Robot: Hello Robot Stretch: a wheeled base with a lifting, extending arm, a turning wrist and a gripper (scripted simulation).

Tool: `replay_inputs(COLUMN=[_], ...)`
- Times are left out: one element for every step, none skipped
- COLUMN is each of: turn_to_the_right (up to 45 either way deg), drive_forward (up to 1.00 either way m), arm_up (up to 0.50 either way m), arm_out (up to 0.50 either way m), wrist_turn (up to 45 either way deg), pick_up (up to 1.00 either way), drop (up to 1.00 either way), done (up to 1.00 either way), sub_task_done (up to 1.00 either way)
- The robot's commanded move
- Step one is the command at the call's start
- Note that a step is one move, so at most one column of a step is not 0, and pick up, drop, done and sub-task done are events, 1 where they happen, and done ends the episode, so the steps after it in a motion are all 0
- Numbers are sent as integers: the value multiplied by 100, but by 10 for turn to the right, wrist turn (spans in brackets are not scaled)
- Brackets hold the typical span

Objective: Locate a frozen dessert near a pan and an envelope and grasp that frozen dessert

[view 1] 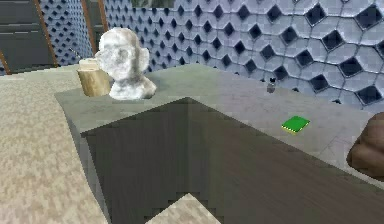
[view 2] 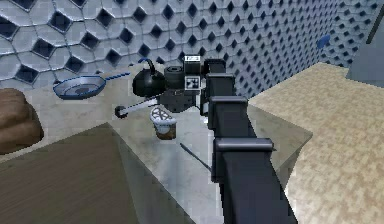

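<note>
The arm (view 2: 240, 150) reaches out across the counter (view 2: 95, 128), and the gripper (view 2: 148, 92) is right at what I take for the frozen dessert (view 2: 162, 120): a little tub, pale on top with a brownish band, standing close to the counter's near edge by the corner. The pan (view 2: 80, 88) lies just past it toward the counter's back edge, so the spot fits the task. I can't tell whether the gripper has hold of anything, since the tub stands on the counter right at it. I also can't say if it's over, beside or touching.

How I'd play the grasp:
- settle the gripper with a finger on each side of the tub before committing
- go in slow, because a tub that near the edge looks easy to knock off
- take it around the body, not the rim
- keep clear of the pan's handle, which points this way
- lift straight up, then pull back
</note>
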Motion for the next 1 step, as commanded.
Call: replay_inputs(turn_to_the_right=[0], drive_forward=[0], arm_up=[0], arm_out=[0], wrist_turn=[270], pick_up=[0], drop=[0], done=[0], sub_task_done=[0])
